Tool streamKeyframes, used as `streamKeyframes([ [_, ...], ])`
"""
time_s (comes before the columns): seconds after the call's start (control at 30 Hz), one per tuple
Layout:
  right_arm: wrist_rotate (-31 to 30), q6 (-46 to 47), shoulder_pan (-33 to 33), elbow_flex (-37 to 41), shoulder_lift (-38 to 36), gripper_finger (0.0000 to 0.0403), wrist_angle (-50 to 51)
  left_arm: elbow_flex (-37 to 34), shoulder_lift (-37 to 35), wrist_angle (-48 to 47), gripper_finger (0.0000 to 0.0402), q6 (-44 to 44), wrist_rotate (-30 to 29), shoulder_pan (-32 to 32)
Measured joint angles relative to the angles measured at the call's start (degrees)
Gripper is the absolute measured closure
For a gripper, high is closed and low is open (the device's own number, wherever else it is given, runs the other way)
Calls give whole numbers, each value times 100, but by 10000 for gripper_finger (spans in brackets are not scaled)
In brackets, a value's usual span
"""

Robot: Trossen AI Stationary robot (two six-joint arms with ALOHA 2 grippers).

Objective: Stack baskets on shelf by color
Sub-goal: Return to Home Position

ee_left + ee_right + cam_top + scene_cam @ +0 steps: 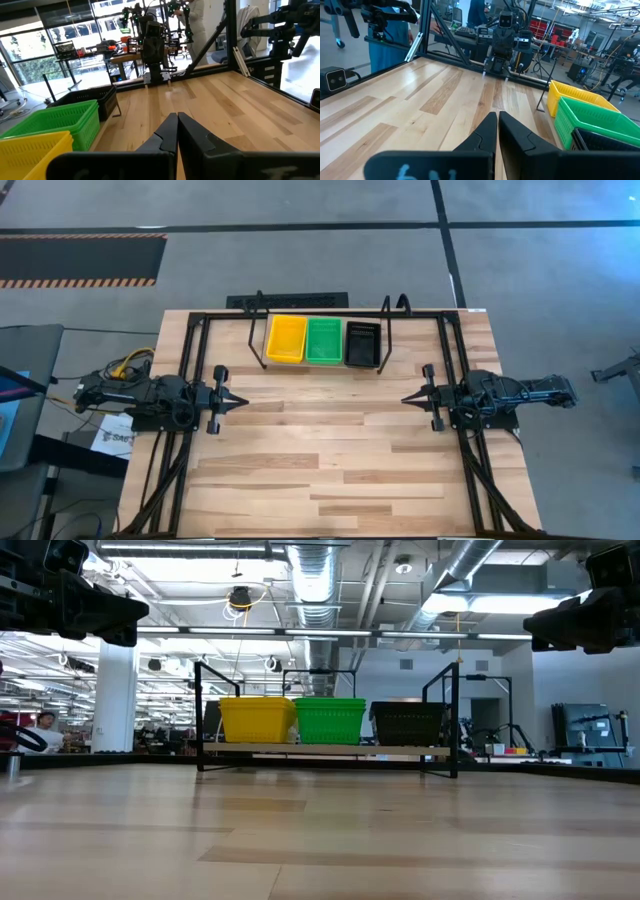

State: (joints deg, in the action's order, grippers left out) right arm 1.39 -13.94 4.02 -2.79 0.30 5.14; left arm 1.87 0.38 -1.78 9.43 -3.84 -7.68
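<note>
Three baskets stand side by side on the low black shelf at the table's far edge: a yellow one on the left, a green one in the middle, a black one on the right. Their bottoms rest on the shelf's deck. My left gripper is shut at the table's left side, pointing level toward the middle. My right gripper is slightly open at the right side, facing it. Both are well short of the baskets and hold nothing.
The large black frame edges the wooden table on both sides and along the back. The bare wooden top stretches between the two grippers and toward the near edge. A person stands beyond the table in the right wrist view.
</note>
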Motion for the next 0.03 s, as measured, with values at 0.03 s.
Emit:
streamKeyframes([
  [0.03,0,-1,0,0,0,362,-1,0,0,0,401,1,0,1],
])
